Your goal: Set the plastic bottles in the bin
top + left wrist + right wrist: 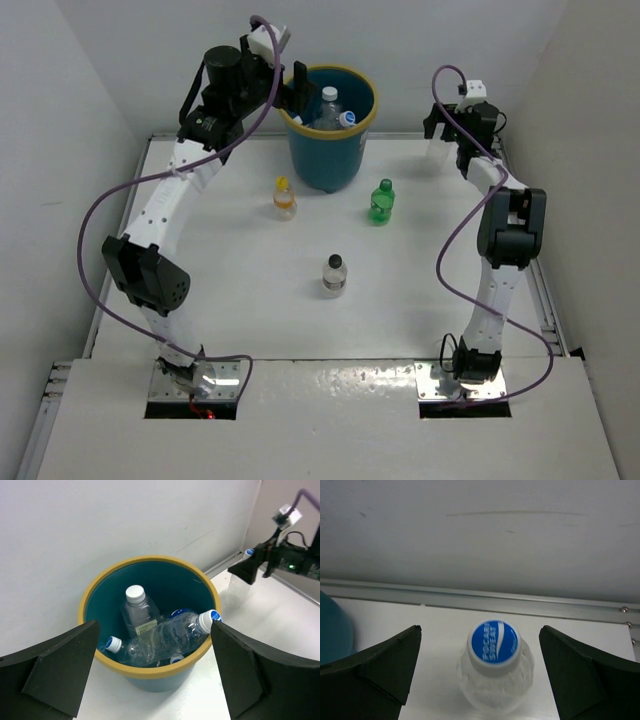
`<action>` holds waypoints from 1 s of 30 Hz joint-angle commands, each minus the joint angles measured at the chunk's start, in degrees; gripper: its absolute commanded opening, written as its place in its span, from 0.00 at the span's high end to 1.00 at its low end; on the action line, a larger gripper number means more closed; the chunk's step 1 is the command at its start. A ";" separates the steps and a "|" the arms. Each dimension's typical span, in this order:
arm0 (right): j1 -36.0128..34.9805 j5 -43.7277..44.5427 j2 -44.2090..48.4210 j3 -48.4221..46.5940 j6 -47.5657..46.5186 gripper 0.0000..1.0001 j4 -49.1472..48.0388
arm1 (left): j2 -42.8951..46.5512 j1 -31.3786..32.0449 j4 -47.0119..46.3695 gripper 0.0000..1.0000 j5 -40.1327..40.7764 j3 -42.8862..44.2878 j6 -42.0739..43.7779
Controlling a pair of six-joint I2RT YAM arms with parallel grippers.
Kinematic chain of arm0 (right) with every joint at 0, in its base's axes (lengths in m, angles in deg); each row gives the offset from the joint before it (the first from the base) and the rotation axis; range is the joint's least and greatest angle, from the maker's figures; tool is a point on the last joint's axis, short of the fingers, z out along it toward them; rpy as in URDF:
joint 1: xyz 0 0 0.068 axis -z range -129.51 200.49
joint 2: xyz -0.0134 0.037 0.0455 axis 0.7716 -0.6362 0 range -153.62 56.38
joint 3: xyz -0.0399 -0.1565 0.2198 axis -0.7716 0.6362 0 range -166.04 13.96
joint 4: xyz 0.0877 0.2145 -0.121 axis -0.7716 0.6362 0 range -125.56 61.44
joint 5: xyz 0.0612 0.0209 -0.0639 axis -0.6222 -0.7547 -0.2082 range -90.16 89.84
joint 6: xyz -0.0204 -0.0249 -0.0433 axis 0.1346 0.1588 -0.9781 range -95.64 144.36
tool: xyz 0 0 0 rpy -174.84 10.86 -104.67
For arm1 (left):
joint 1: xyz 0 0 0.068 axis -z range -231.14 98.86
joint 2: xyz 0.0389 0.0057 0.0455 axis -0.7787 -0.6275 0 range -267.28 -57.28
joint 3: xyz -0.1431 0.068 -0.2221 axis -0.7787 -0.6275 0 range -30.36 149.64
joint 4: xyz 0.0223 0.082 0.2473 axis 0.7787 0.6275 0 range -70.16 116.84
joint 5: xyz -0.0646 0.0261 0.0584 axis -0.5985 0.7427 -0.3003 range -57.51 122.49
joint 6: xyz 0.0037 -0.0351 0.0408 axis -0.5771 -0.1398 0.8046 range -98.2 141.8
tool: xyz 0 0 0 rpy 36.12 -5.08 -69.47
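The teal bin (322, 160) with a yellow rim stands at the back of the table. My left gripper (292, 98) hangs open and empty over its left rim. In the left wrist view the bin (150, 672) holds several clear bottles: one upright with a white cap (136, 605), one lying on top (170, 637). My right gripper (480, 630) is open at the back right, its fingers astride a clear blue-capped bottle (494, 647) without touching it. On the table stand an orange bottle (285, 198), a green bottle (381, 201) and a black-capped clear bottle (334, 275).
White walls close the table at the back and both sides. A metal rail (520, 602) runs along the back edge just behind the blue-capped bottle. The bin's side (332, 630) shows at the left of the right wrist view.
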 commanded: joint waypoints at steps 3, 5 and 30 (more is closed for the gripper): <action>-0.54 1.15 -5.28 -6.89 -0.58 0.06 -6.47 | 4.97 -1.70 -1.27 0.00 -0.22 -2.75 -1.78; -0.72 1.42 -6.34 -6.64 -0.67 0.28 -8.22 | 6.12 -2.23 -1.26 0.00 0.47 -4.51 -1.78; -20.40 -5.44 13.80 -12.43 7.52 1.00 -22.03 | 24.05 -15.33 -6.01 0.00 -4.27 -34.29 -11.53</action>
